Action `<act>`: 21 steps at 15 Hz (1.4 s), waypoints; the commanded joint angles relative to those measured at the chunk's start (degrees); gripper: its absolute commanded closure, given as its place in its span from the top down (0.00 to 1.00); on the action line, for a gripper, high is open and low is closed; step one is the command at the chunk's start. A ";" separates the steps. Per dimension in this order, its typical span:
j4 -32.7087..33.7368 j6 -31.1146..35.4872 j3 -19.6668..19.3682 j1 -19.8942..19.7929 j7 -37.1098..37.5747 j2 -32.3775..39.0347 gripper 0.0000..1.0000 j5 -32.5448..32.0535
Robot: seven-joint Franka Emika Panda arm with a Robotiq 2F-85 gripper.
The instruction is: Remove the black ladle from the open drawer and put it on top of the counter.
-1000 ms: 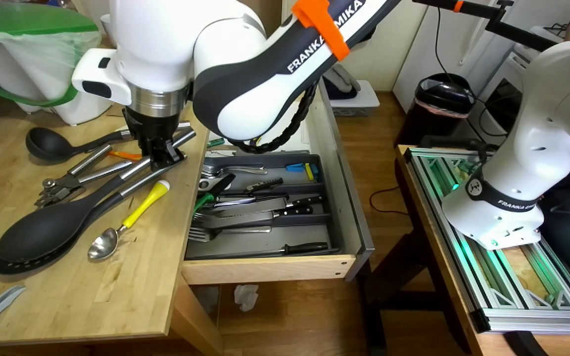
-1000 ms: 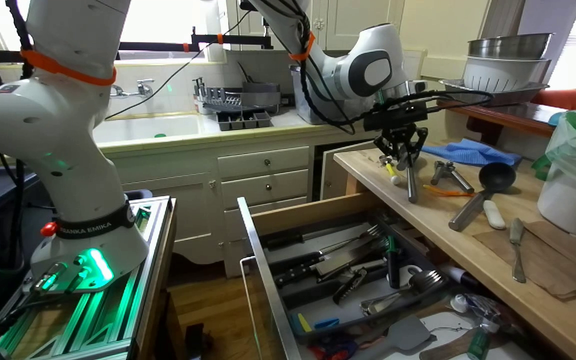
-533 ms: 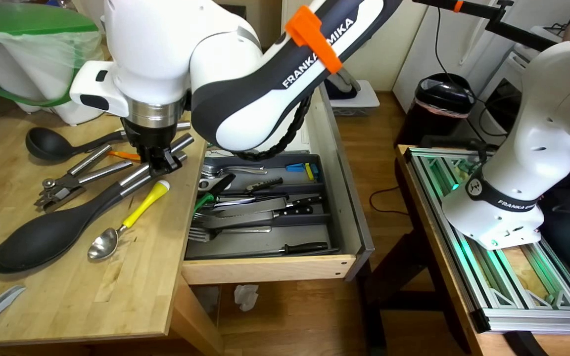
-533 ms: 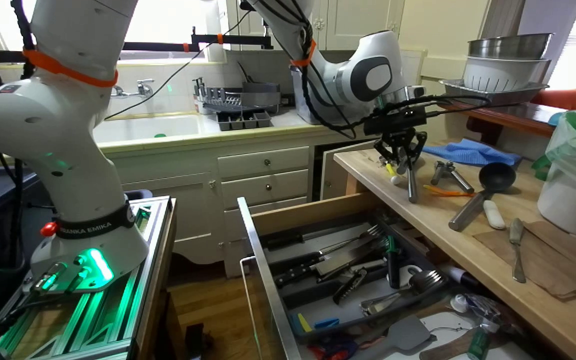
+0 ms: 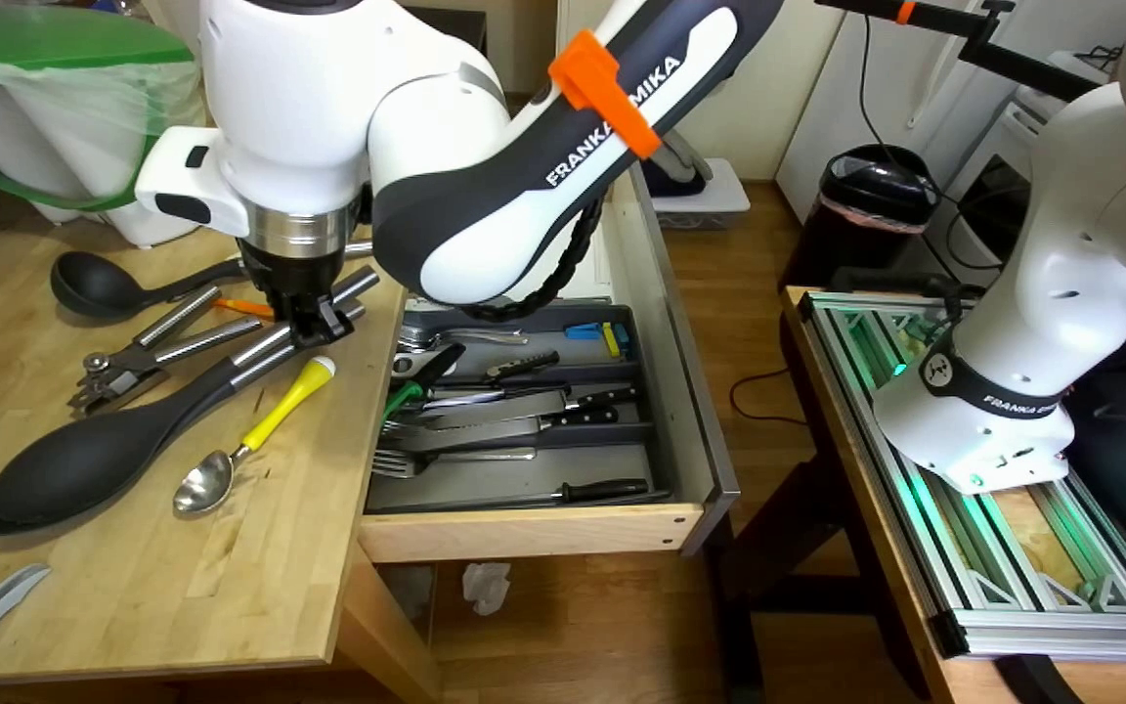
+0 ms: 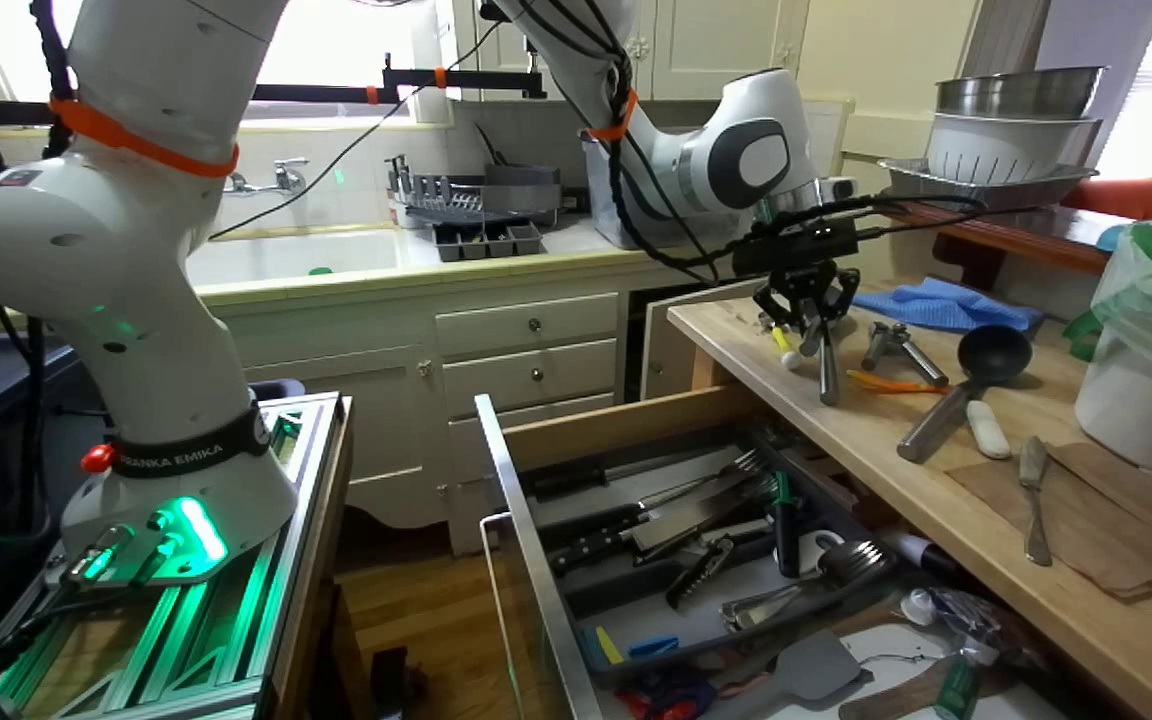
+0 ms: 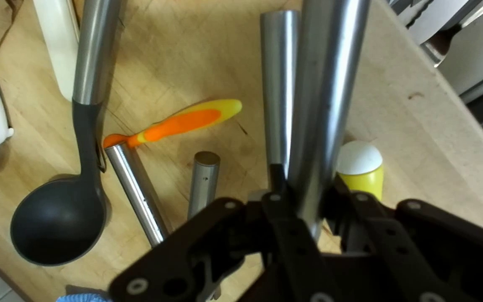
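Got my gripper (image 7: 310, 184) clenched round one big black ladle (image 5: 94, 455), by its steel handle (image 7: 329, 75), over the counter (image 5: 250, 587) beside the drawer (image 5: 524, 533). Beneath it, one partly hidden utensil (image 5: 263, 366); can't tell if they touch. Plus one round-bowled ladle (image 5: 94, 284). Handle's cut off in my wrist view. Arm (image 5: 524, 196) reads FRANKA, then MIKA past an orange strap (image 5: 604, 93).
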 commanded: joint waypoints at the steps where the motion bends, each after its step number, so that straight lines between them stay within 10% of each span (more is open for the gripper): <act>1: 1.87 1.39 -0.51 0.32 1.52 2.32 0.06 -1.99; 15: 1.54 6.06 -0.94 -0.19 0.53 4.47 0.06 -2.87; 16: 1.52 6.12 -0.97 -0.19 0.58 4.46 0.49 -2.98; 21: 1.57 5.59 -1.54 0.20 0.48 3.36 0.79 -4.72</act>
